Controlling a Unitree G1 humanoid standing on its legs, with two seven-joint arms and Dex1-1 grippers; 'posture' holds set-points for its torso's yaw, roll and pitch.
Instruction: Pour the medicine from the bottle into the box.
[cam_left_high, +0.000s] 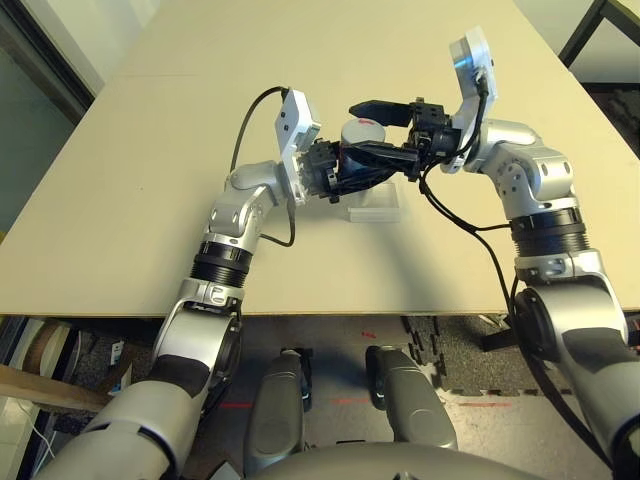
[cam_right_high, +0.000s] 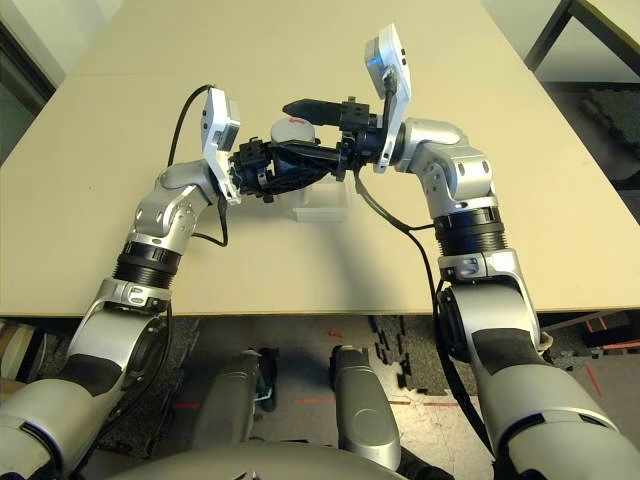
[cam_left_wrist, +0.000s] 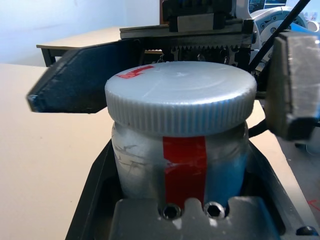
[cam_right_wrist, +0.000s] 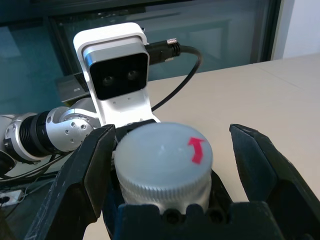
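On the table (cam_left_high: 130, 220), the clear box (cam_left_high: 375, 207) is sitting at the landmark bottle's (cam_left_wrist: 180, 165) near side. My left gripper (cam_left_high: 368, 170) is clamping that bottle (grey cap (cam_left_wrist: 180, 95) on, red arrow showing); my right gripper (cam_right_wrist: 172, 160) is standing wide around the cap.

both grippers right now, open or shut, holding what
Left gripper: closed on the capped bottle.
Right gripper: open around the bottle's cap, holding nothing.

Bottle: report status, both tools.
Left tool shut on bottle, cap on. Right tool open around cap. Box on table below. Cap blocks pouring.
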